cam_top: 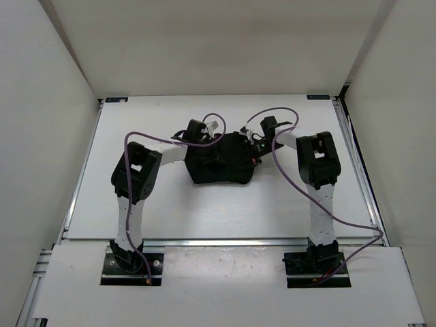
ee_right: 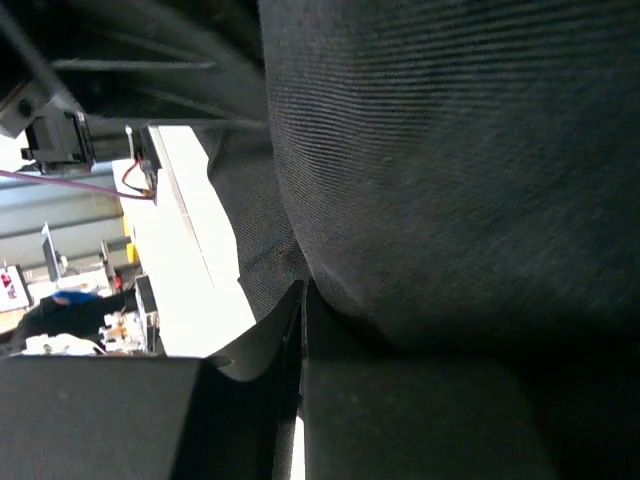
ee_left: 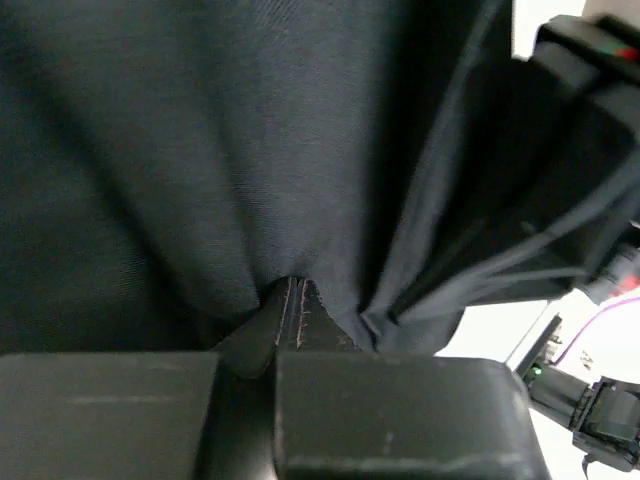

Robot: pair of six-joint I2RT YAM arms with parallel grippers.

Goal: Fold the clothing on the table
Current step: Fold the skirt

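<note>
1. Left arm [cam_top: 134, 178]: base at the near table edge, elbow raised, forearm reaching inward and away to the garment's far-left part.
2. Right arm [cam_top: 319, 163]: mirrored pose, elbow raised, forearm reaching inward to the far-right part.
3. Left gripper [ee_left: 291, 308]: jaws fully together on a pinch of cloth, with folds fanning out from the grip.
4. Right gripper [ee_right: 301, 305]: jaws together, ribbed cloth caught at the tips.
5. Clothing [cam_top: 219, 170]: 1 black garment, bunched in a compact heap at mid-table between the 2 grippers. Whether any part is lifted clear cannot be told. Judged soft, light and limp; it creases freely, will sag between holds, and is not fragile. Best taken at edges or corners, with 2 holds well apart to keep a fold line taut.
6. Table [cam_top: 136, 211]: white, silver-railed, carrying the garment.
</note>
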